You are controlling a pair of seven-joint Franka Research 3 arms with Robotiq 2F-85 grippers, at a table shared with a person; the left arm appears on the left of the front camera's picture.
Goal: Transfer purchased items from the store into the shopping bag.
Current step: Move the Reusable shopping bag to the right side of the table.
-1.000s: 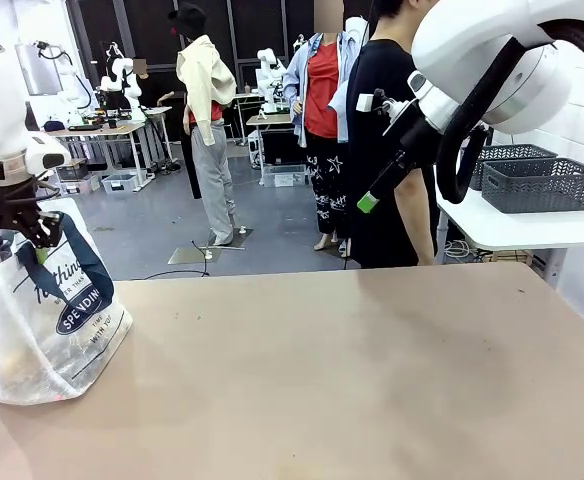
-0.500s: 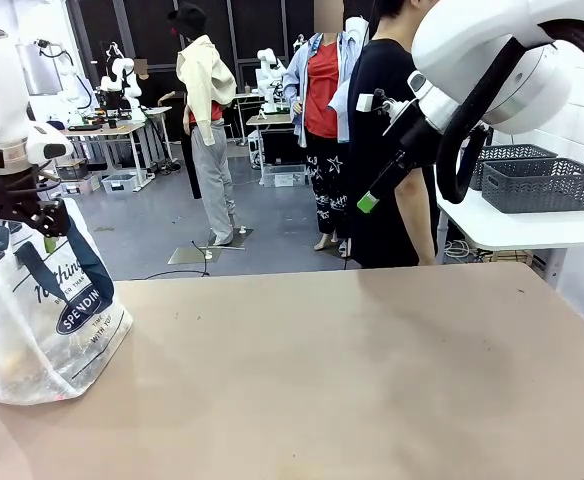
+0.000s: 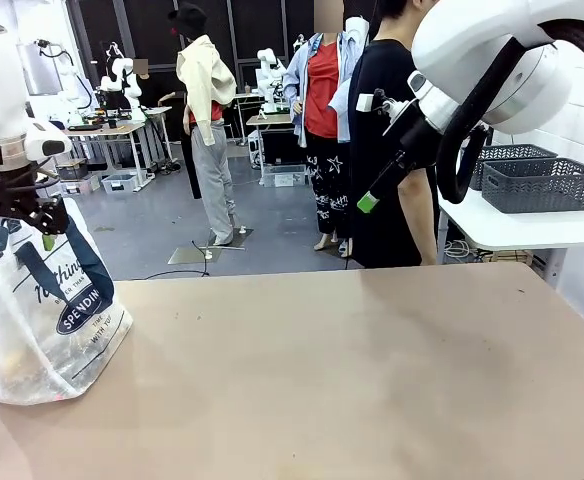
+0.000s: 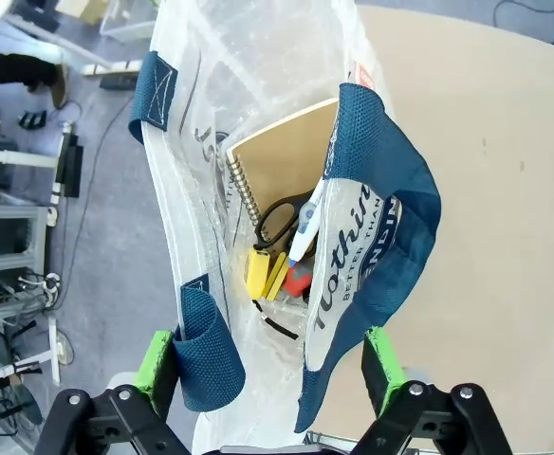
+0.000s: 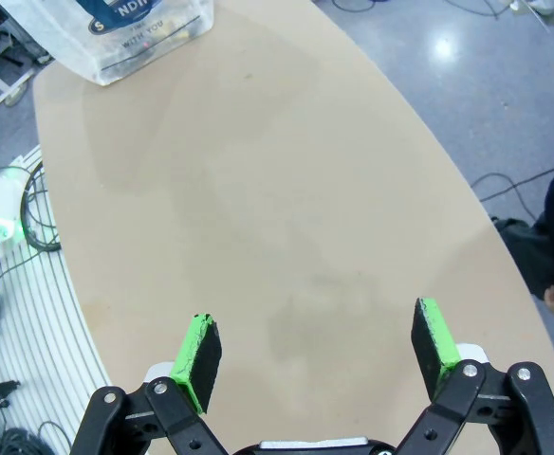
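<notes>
Shopping bag (image 4: 258, 142) upright, mouth up, scissors (image 4: 275, 248) handles-up inside, both arms' fingers spread

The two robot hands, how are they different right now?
The left gripper hangs over the shopping bag, looking in at the scissors; the right gripper hangs high over the bare table. The bag's handle hangs beside the left finger; nothing is near the right's. Both are open and empty.

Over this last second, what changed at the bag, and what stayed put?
The left gripper rose slightly above the shopping bag and opened its jaws wide; the navy handle hangs slack between the open fingers. The bag itself stayed in place on the table, with the scissors and brown pad inside. The right gripper, open, held its raised position.
</notes>
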